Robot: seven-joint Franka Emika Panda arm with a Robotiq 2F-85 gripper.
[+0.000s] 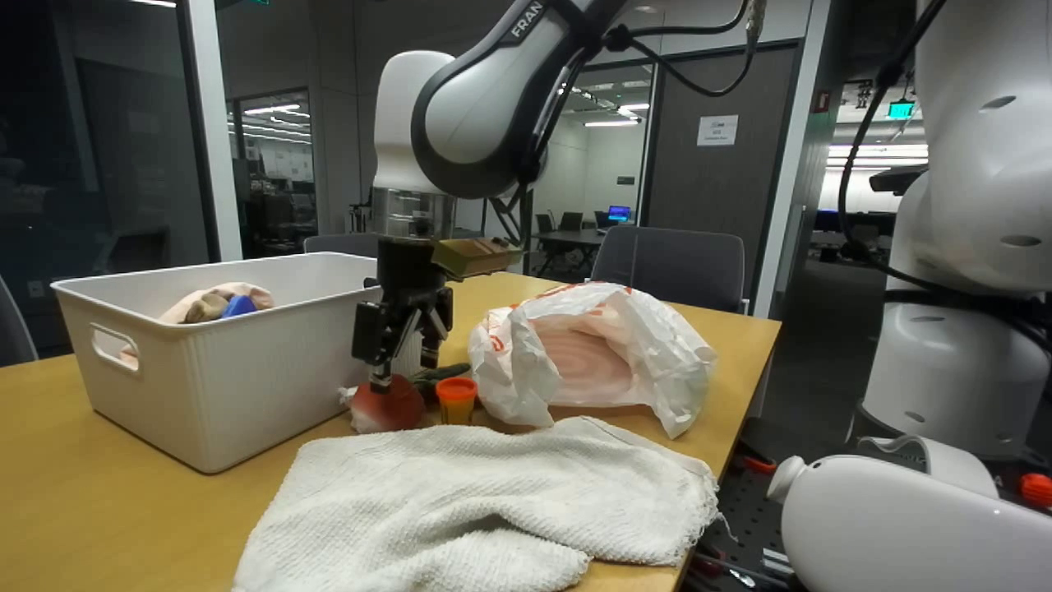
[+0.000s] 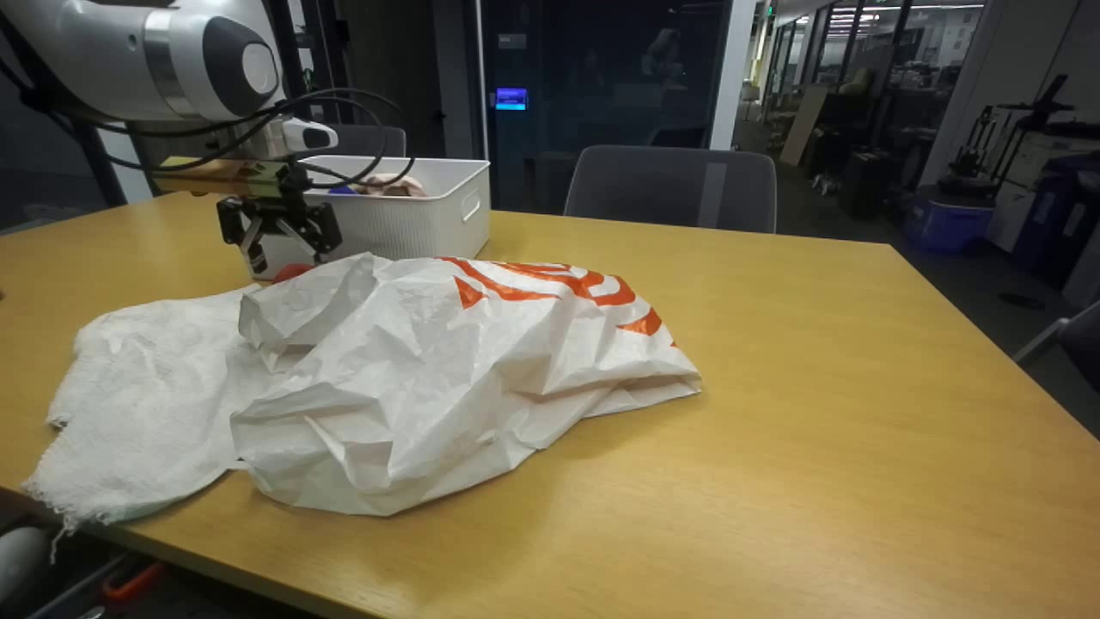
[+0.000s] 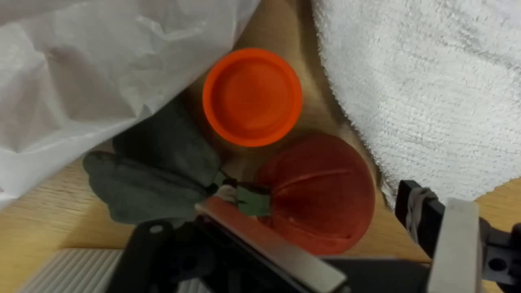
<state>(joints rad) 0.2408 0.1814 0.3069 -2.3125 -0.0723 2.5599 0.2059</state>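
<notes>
One red, rounded plush vegetable [image 3: 325,191] lies on the wooden table [image 2: 816,387], between a white bin [image 1: 164,386] and a white towel [image 1: 493,501]. Green stem [image 3: 254,201] and dark green leaves [image 3: 142,187] run leftward in the wrist view.

Gripper [image 2: 290,256] points down, low over the plush vegetable. Jaws spread wide; nothing clamped, the red body showing in the gap. In the wrist view one fingertip [image 3: 227,192] lies across the stem, the opposite one past the red body, by the towel's edge. Contact with the plush vegetable: cannot tell.

Close by: small tub [image 3: 252,97], upright, orange lid on; yellow-orange side visible in an exterior view. It stands between towel and plastic bag [image 2: 464,387].

Bag: white, orange-red print, crumpled. Mouth [image 1: 583,366] gapes, pinkish inside. Its edge overlaps a leaf in the wrist view.

Towel: rumpled, frayed corner reaching the table's edge.

Bin: ribbed walls, handle slot at the end. Contents partly hidden by the rim: soft pale-pink and brown material [image 1: 209,304], plus a blue item [image 1: 239,306].

Further out: gray chairs [image 2: 670,189] behind the table in both exterior views.
</notes>
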